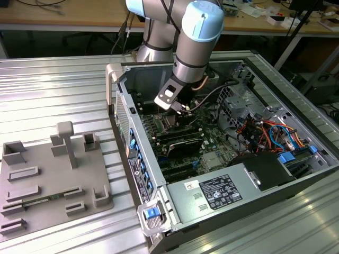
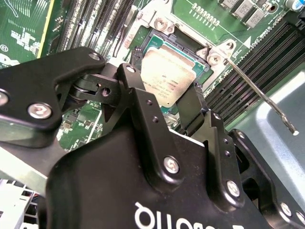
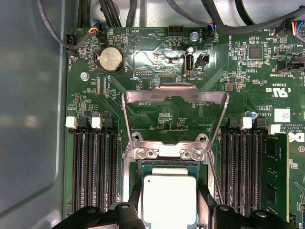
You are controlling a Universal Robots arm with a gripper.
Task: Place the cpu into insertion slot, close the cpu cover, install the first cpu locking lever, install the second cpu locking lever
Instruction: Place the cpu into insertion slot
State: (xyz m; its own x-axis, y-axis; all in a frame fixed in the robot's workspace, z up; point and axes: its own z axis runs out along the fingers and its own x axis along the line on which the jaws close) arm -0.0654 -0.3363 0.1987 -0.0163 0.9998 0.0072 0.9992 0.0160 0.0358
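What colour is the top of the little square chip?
Pale silver-grey, plain metal. The cpu shows best in the first wrist view.

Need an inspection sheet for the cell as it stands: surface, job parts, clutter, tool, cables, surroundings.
Surface: ribbed metal table; open case lies on it.
Job's things: cpu at the slot, seating cannot be told; cover hinged open; one lever raised.
Clutter: grey tray beside the case, on the exterior view's left.
Grippers: tool part open at cpu.
Cables: coloured bundle inside the case; black lead near the arm's wrist.
Surroundings: workbench behind.
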